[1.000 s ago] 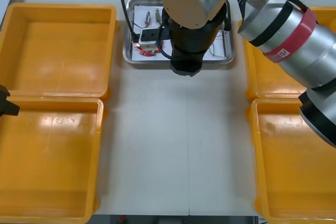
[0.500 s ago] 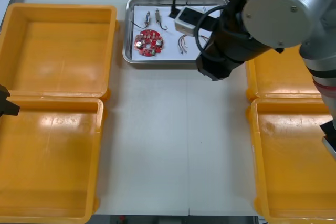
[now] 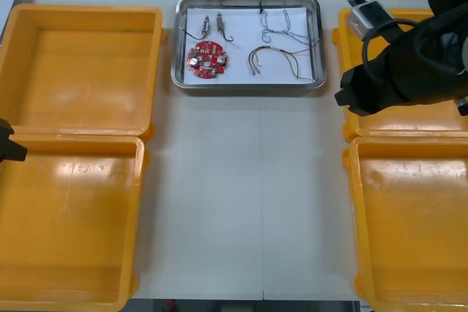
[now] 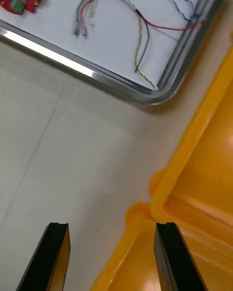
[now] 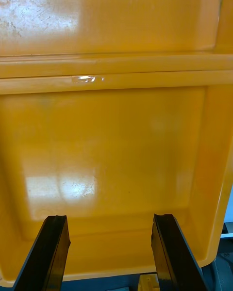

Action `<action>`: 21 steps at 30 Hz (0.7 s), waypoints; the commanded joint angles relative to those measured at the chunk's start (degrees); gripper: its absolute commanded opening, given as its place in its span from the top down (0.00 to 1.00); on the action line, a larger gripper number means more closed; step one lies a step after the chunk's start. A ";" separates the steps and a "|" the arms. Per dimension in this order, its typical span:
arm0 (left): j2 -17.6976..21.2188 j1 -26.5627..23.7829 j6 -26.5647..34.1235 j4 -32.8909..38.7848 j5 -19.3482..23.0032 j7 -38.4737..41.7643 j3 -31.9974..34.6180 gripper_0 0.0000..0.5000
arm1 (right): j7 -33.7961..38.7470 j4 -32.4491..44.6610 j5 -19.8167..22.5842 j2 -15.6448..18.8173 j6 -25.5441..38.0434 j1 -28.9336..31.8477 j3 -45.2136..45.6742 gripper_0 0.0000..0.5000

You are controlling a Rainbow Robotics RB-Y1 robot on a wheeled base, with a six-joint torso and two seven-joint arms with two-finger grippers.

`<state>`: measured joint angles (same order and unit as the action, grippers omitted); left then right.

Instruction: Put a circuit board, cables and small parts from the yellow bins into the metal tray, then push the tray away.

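The metal tray (image 3: 247,82) stands at the table's far middle, white inside. In it lie a round red circuit board (image 3: 206,59), two small metal parts (image 3: 213,27), a twisted blue and white cable (image 3: 285,23) and a red and yellow cable (image 3: 278,56). My right arm (image 3: 398,67) hangs over the inner edge of the right bins, off the tray. In the right wrist view my right gripper (image 4: 114,257) is open and holds nothing, just short of the tray's corner (image 4: 154,97), with the red and yellow cable (image 4: 131,14) beyond. My left gripper (image 5: 109,252) is open over a left bin.
Two yellow bins (image 3: 77,71) (image 3: 69,217) stand at the left and two (image 3: 409,217) at the right. The bin under the left gripper (image 5: 116,140) has a bare floor. Bare table (image 3: 245,188) runs between the bins in front of the tray.
My right arm has swung from above the tray out to the right, uncovering the board, cables and parts. The left arm has not moved.
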<state>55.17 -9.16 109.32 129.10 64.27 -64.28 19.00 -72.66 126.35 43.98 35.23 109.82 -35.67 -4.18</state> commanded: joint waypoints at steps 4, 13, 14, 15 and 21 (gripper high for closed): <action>2.31 0.90 -0.43 1.33 -0.20 1.08 1.48 0.00 | 5.60 2.41 4.19 5.03 0.18 7.54 11.56 0.00; 2.31 0.90 -0.43 1.33 -0.20 1.08 1.48 0.00 | 4.63 2.32 4.10 8.01 0.18 16.77 21.32 0.00; 2.31 0.90 -0.43 1.33 -0.20 1.08 1.48 0.00 | 4.54 2.32 4.19 8.28 0.18 17.39 21.67 0.00; 2.31 0.90 -0.43 1.33 -0.20 1.08 1.48 0.00 | 4.46 2.32 4.27 8.72 0.18 18.71 22.46 0.00; 2.31 0.90 -0.43 1.33 -0.20 1.08 1.48 0.00 | 3.49 2.32 4.89 10.65 0.18 24.07 25.01 0.00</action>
<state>55.17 -9.13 109.32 129.11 64.27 -64.28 19.00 -68.88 126.88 48.13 42.77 109.83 -14.69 18.17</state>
